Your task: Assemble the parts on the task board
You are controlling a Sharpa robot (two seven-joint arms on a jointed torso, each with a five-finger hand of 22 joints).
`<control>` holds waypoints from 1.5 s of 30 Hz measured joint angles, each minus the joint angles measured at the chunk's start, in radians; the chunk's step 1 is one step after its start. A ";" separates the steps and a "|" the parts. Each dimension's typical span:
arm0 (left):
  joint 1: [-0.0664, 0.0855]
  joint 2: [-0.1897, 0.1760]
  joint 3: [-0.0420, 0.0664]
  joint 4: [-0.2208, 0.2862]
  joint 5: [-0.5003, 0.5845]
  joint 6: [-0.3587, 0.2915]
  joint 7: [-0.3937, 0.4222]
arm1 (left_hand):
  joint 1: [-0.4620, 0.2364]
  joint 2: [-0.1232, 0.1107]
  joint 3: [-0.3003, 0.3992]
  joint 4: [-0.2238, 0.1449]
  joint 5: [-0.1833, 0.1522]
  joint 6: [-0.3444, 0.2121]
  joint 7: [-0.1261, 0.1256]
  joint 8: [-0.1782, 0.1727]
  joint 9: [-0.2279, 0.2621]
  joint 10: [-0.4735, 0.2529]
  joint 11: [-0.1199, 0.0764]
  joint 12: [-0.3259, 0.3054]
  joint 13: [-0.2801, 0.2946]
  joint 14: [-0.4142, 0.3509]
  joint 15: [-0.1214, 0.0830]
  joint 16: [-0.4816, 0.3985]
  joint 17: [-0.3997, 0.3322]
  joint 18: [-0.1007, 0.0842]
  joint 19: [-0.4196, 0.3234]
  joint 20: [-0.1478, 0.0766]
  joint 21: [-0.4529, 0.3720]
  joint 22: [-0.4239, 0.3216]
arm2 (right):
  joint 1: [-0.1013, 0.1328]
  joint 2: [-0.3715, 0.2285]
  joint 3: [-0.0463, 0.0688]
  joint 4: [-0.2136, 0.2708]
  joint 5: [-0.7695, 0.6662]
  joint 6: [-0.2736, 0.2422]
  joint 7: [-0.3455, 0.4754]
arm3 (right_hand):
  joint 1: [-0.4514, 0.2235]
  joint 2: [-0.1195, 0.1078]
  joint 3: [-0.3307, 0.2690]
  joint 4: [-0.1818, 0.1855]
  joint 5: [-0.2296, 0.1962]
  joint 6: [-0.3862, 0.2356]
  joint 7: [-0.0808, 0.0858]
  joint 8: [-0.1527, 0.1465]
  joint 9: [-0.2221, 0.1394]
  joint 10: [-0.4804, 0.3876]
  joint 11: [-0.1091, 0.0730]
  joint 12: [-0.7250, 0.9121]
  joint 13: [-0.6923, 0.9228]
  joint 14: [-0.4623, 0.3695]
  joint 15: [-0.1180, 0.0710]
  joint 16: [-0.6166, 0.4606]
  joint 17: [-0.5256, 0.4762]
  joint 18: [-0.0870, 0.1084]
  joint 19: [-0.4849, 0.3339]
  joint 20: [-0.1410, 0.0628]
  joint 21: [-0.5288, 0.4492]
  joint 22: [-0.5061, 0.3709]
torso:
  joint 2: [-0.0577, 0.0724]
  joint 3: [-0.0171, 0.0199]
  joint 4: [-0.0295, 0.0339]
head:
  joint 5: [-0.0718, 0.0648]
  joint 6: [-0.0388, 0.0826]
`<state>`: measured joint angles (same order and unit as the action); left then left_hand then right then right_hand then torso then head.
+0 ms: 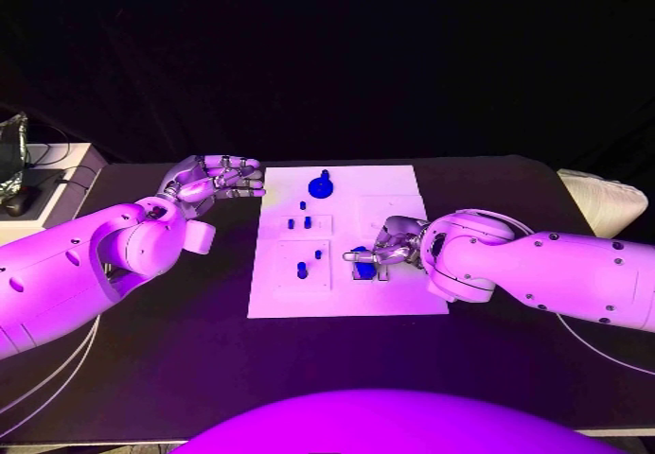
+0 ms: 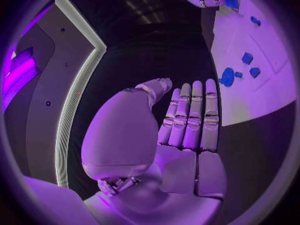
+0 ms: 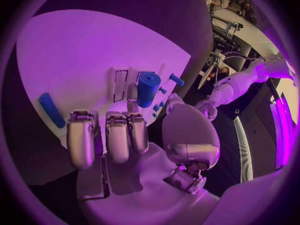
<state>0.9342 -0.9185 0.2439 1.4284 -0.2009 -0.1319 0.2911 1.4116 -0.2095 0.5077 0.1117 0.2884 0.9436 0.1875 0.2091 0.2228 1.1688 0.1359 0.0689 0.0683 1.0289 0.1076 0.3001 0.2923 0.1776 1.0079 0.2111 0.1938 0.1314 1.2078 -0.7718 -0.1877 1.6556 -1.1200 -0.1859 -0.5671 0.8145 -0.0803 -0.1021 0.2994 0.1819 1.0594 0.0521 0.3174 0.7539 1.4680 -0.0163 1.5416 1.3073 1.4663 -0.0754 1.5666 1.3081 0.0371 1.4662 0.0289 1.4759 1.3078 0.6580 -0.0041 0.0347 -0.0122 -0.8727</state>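
Here the right hand (image 1: 389,248) is hovering over the task board (image 1: 396,189) at the frame's centre-right, its fingers curling around a blue cylinder (image 3: 148,88); whether they are actually gripping it, I cannot tell. The left hand (image 1: 216,178) is held in the air, fingers pressed together and holding nothing, just beside the board's upper-left edge, near a round blue part (image 1: 321,185).

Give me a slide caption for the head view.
Right hand grips a blue part over the white task board; left hand hovers open beside it.

Black table (image 1: 164,359), white task board (image 1: 396,298) flat at its middle, perhaps a pale object (image 1: 608,199) at its edge.
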 measured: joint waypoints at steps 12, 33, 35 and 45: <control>0.000 -0.001 0.000 0.000 0.000 0.000 -0.001 | 0.000 0.000 0.003 0.003 0.000 0.000 0.000 0.000 -0.001 0.000 0.000 0.000 0.000 -0.004 -0.004 -0.003 0.001 0.000 0.000 0.000 -0.004 -0.002 | 0.000 -0.021 0.000 0.012 -0.016 -0.005 0.001 | -0.008 0.008 0.000 0.000 0.000 0.000 0.000 0.000 0.000 0.000 0.000 0.000 0.001 0.000 0.000 0.000 0.000 -0.015 0.000 0.000 0.004 0.000 | 0.000 -0.0006 -0.0006 | 0.002 0.000; -0.002 -0.002 0.000 -0.001 0.000 -0.001 -0.003 | 0.000 0.000 0.003 0.003 0.000 0.000 0.000 0.000 -0.002 0.000 0.000 0.000 0.000 -0.007 0.000 -0.004 0.002 0.000 0.000 0.000 -0.008 -0.003 | -0.006 -0.089 0.001 0.074 -0.026 -0.001 0.039 | 0.386 -0.007 0.043 -0.012 -0.025 0.019 -0.012 0.008 -0.003 0.001 -0.007 0.016 0.001 0.000 -0.007 0.000 0.000 -0.015 0.000 0.000 0.033 0.000 | 0.000 0.0007 -0.0007 | 0.003 0.000; -0.003 -0.002 0.000 -0.001 0.000 -0.001 -0.003 | 0.000 0.000 0.003 0.003 0.000 0.000 0.000 0.000 -0.002 0.000 0.000 0.000 0.000 -0.007 0.000 -0.004 0.002 0.000 0.000 0.000 -0.008 -0.003 | -0.008 -0.089 0.001 0.074 -0.026 0.000 0.043 | 0.414 -0.005 0.051 -0.011 -0.030 0.019 -0.012 0.008 -0.005 0.001 -0.007 0.019 0.000 0.000 -0.007 0.000 0.000 -0.015 0.000 -0.007 0.033 0.000 | 0.000 0.0007 -0.0010 | 0.003 0.000; -0.004 -0.001 0.000 -0.001 0.000 -0.001 -0.003 | 0.000 0.000 0.003 0.003 0.000 0.000 0.000 0.000 -0.002 0.000 0.000 0.000 0.000 -0.007 0.000 -0.004 0.003 0.000 0.000 0.000 -0.008 -0.003 | -0.014 -0.077 0.001 0.057 -0.029 -0.002 0.044 | 0.424 0.000 0.057 -0.010 -0.031 0.026 -0.012 0.009 -0.005 -0.002 -0.009 0.019 0.000 0.000 -0.007 0.000 0.000 -0.015 0.000 -0.007 0.042 0.000 | 0.000 0.0000 0.0000 | 0.002 0.000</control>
<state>0.9303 -0.9194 0.2439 1.4269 -0.2006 -0.1329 0.2879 1.4116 -0.2095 0.5106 0.1145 0.2884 0.9433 0.1877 0.2091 0.2211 1.1688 0.1359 0.0689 0.0683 1.0217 0.1075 0.2961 0.2949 0.1775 1.0079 0.2111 0.1861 0.1286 1.1937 -0.8485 -0.1868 1.7124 -1.1491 -0.1880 -0.5234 1.2386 -0.0804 -0.0450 0.2897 0.1507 1.0857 0.0400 0.3261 0.7485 1.4659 -0.0257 1.5609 1.3077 1.4663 -0.0827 1.5665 1.3077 0.0219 1.4662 0.0216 1.5184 1.3073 0.6578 -0.0041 0.0347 -0.0100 -0.8727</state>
